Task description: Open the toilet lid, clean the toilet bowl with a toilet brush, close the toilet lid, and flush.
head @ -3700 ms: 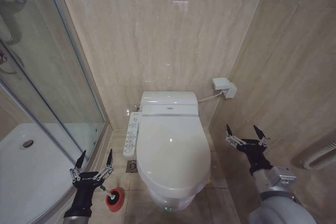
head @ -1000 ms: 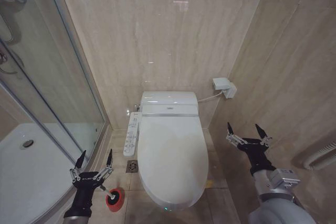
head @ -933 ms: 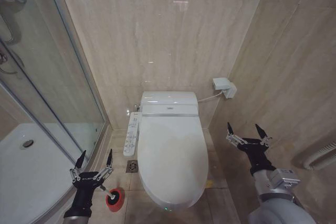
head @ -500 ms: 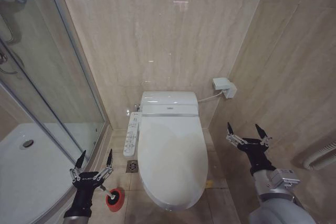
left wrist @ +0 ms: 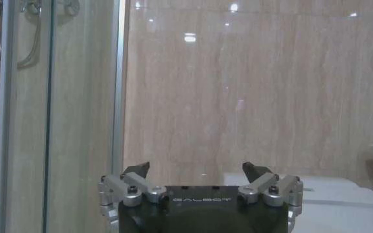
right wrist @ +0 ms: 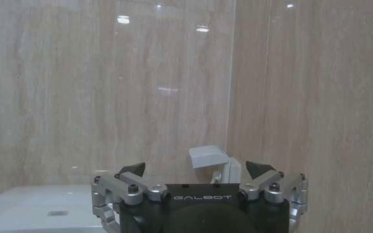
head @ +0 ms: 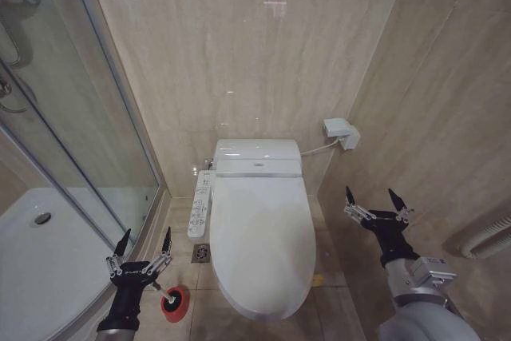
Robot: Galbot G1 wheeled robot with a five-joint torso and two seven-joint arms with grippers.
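Observation:
The white toilet lid (head: 259, 237) lies flat and shut over the toilet, so the toilet bowl is hidden beneath it. On the floor to the toilet's left, the toilet brush (head: 160, 287) stands in its small red holder cup (head: 173, 305). My left gripper (head: 146, 237) hovers open high above the floor, nothing between its fingers; the left wrist view shows it (left wrist: 195, 169) facing the wall. To the right of the toilet, near the side wall, my right gripper (head: 369, 196) is also open and empty, shown (right wrist: 196, 167) wide apart in the right wrist view.
A glass shower screen (head: 80, 117) and white shower tray (head: 40, 253) fill the left side. A bidet control panel (head: 200, 205) runs along the toilet's left, with a floor drain (head: 200, 253) beside it. A white wall box (head: 339, 132) with a cable sits at back right.
Since the oldest frame the lid has sunk the last bit and now lies flat on the toilet. Both grippers have stayed open and almost still.

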